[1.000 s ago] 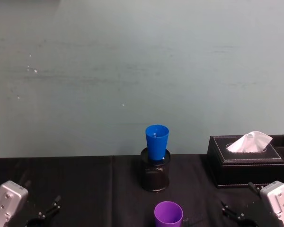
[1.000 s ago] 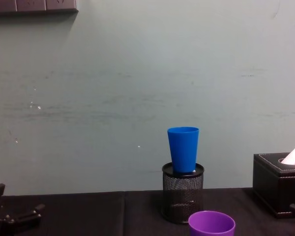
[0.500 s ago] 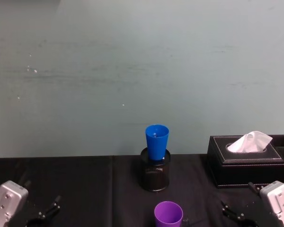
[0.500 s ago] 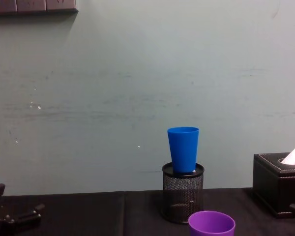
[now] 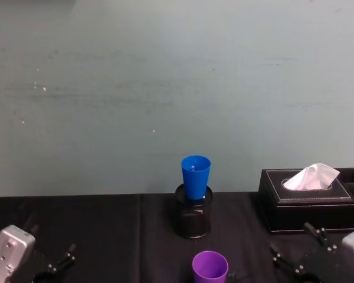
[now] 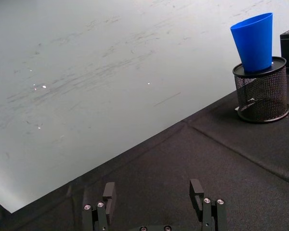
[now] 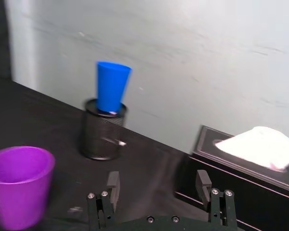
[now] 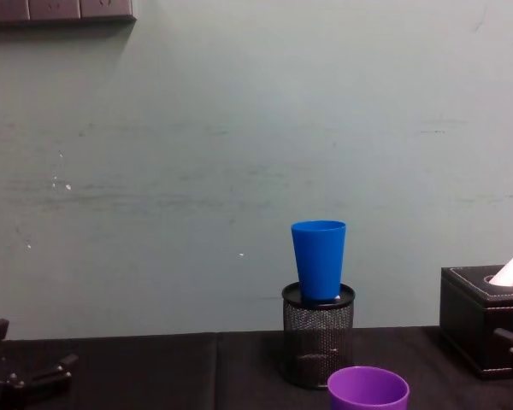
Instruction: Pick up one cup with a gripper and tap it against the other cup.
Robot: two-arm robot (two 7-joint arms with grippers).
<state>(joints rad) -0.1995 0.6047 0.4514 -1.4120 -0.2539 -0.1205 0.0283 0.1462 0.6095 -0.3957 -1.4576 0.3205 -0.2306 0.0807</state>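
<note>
Open black table (image 6: pixel 183 159) spreads left of the pen holder (image 5: pixel 193 219); the left gripper (image 6: pixel 152 191) sits far front-left, fingers apart. The blue cup (image 5: pixel 195 175) stands upright on the holder. The purple cup (image 5: pixel 210 266) stands in front; the right gripper (image 7: pixel 157 185), fingers apart, is front-right, near the tissue box (image 5: pixel 310 200).

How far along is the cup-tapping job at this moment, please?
Nothing looks done yet: the purple cup stands ungrasped on the table, apart from the blue cup on the mesh pen holder. In hand: the right gripper is open, right of the purple cup. The left gripper idles open at lower left. Left: grasp, lift, tap.
</note>
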